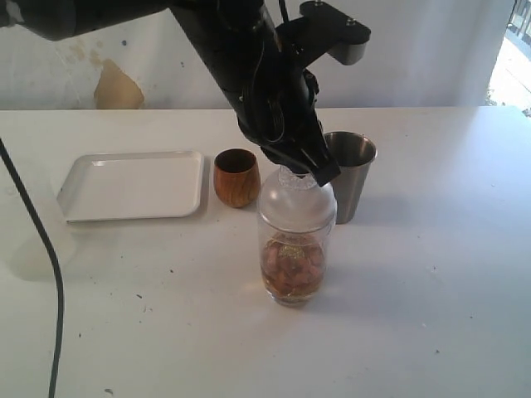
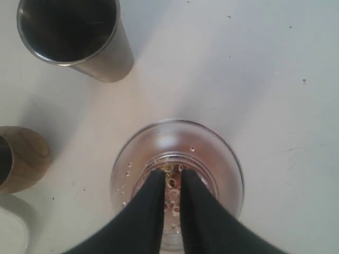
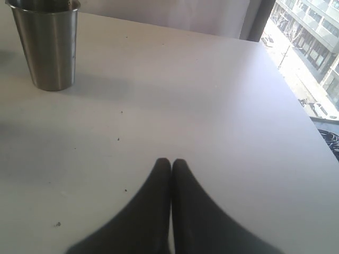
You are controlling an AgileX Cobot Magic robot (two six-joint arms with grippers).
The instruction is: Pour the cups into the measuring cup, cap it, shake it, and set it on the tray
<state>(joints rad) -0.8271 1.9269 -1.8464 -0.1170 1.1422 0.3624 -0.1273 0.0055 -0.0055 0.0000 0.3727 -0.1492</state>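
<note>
The left gripper (image 2: 172,172) is hovering with its jaws narrowly apart at the top of the cap (image 1: 296,207), likely seating it before shaking, though whether it is pinching the cap cannot be told, so the measuring cup (image 1: 292,265) is standing directly beneath that gripper, while the right gripper (image 3: 170,161) is resting closed and empty.

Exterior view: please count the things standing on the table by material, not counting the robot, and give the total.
Wood: 1, the wooden cup
Steel: 1, the steel tumbler
Clear plastic: 2, the measuring cup and the cap sitting on it
White tray: 1
Total: 5
</note>
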